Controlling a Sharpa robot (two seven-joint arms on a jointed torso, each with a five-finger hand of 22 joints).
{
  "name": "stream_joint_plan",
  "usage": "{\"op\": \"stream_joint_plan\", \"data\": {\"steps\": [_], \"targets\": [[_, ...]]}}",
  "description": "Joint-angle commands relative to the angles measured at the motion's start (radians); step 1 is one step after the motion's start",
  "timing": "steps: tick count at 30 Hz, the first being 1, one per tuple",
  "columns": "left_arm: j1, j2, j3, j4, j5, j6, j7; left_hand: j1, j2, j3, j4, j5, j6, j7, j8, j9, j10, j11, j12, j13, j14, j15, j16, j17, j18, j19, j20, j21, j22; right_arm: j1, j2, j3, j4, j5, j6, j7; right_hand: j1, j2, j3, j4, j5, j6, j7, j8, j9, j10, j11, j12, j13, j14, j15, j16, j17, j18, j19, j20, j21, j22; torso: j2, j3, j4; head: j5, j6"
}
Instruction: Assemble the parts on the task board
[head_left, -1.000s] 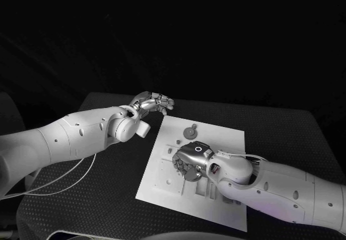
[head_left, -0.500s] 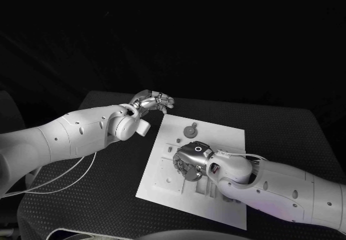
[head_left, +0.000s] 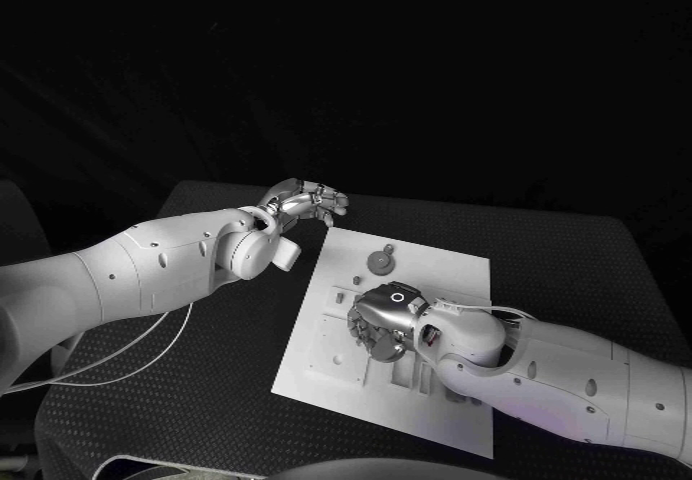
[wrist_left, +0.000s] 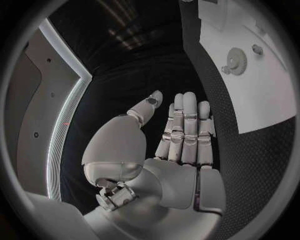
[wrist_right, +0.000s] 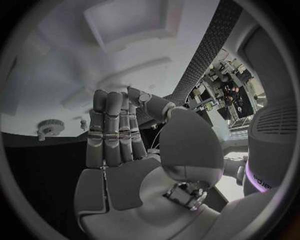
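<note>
The right silver many-fingered hand (head_left: 384, 318) hangs low over the middle of the flat white rectangular task board (head_left: 447, 275), palm down — in the right wrist view its fingers (wrist_right: 112, 132) lie straight and pressed side by side, with nothing between them. Whether they touch the board I cannot tell. This looks like a pause, before any grasp is made. The small round grey toothed gear (head_left: 378, 263) lies flat on the board near its far edge, just beyond that hand and apart from it; a smaller peg-like piece (wrist_left: 256, 49) lies beside it.

The left silver hand (head_left: 306, 203) hovers off the board near its far left corner, fingers (wrist_left: 187, 122) straight and close together, holding nothing.

The next move likely calls for the right hand to shift toward the gear and part thumb from fingers to pinch its thin rim — awkward on a flat plate.

The board lies askew on a black textured table (head_left: 188, 340); the room behind is dark.
</note>
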Motion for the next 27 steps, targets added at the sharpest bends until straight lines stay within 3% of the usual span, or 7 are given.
{"op": "stream_joint_plan", "data": {"steps": [1, 27], "targets": [[0.001, 0.001, 0.001, 0.000, 0.007, 0.008, 0.005, -0.005, -0.009, -0.001, 0.006, 0.001, -0.006, -0.003, -0.004, 0.001, -0.010, 0.000, 0.004, -0.001, 0.001, 0.005, -0.005, 0.001, 0.000, 0.004, -0.028, -0.005, 0.002, -0.001, -0.001, 0.000, 0.001, -0.010, 0.019, 0.009, -0.007, 0.007, -0.004, -0.002, 0.004, 0.008, 0.001, 0.004, 0.001, 0.002, 0.006, -0.007, 0.001, -0.005, 0.000, 0.003, -0.001, 0.007, 0.004, 0.001, 0.003, 0.001, 0.000, 0.0002, 0.0002, 0.000, -0.001], [0.001, 0.001, 0.001, -0.004, 0.007, 0.009, 0.003, -0.006, -0.010, -0.001, 0.008, 0.001, -0.008, -0.003, -0.004, 0.001, -0.011, 0.001, 0.004, -0.001, 0.001, 0.006, -0.007, 0.002, 0.000, 0.004, -0.028, -0.006, 0.002, -0.001, -0.003, -0.001, -0.002, -0.004, 0.030, 0.013, -0.008, 0.008, -0.005, -0.002, 0.006, 0.008, 0.001, 0.003, 0.002, 0.002, 0.006, -0.008, 0.003, -0.006, 0.000, 0.004, -0.002, 0.007, 0.004, 0.001, 0.003, 0.001, 0.000, -0.0005, 0.0002, 0.001, -0.008]]}}
